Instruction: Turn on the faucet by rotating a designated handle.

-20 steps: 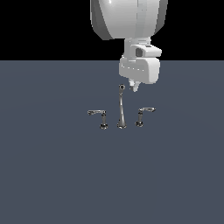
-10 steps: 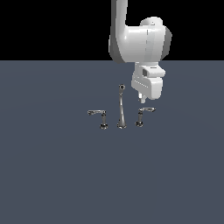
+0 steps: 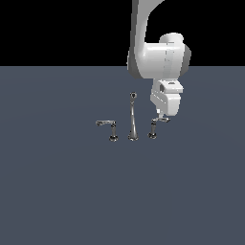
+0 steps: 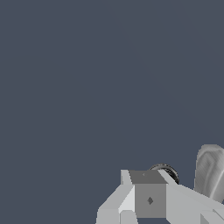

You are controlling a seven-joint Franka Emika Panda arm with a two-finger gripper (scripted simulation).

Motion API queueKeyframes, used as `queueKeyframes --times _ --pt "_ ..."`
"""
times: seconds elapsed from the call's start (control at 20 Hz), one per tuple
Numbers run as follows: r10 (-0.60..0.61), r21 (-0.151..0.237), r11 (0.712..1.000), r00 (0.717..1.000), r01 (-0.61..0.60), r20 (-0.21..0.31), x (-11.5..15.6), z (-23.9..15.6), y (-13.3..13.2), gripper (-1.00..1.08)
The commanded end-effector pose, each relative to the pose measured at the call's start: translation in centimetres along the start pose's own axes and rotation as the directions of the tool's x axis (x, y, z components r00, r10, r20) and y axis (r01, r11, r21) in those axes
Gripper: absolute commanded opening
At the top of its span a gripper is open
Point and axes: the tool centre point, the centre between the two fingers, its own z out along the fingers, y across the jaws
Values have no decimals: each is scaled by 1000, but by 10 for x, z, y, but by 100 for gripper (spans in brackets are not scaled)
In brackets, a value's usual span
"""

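The faucet [image 3: 132,119] is a small chrome set on the grey floor, with a tall thin spout topped by a round knob. The handle [image 3: 153,128] stands on a short post at the exterior view's right of the spout, and its short lever arm is in plain view by my gripper [image 3: 162,116]. The gripper has come down right at the lever's tip and its fingers look pressed together, holding nothing. In the wrist view the fingers [image 4: 150,200] lie over the handle's round base [image 4: 168,170], with a chrome piece [image 4: 210,173] beside them.
A second handle with a longer flat lever [image 3: 107,124] stands at the exterior view's left of the spout. The grey floor [image 3: 57,182] spreads out on all sides. My white arm [image 3: 153,57] rises above the right handle.
My arm has swung toward the exterior view's right and come down, from above the spout's knob to the right handle's lever. The faucet parts have not moved.
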Motion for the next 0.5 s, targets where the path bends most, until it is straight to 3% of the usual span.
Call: queueKeyframes --times 0.0,0.45 --pt "10 1 1000 1000 -10 1 3 2 -1 -100" --pt "11 1 1000 1000 -11 1 7 2 8 -100"
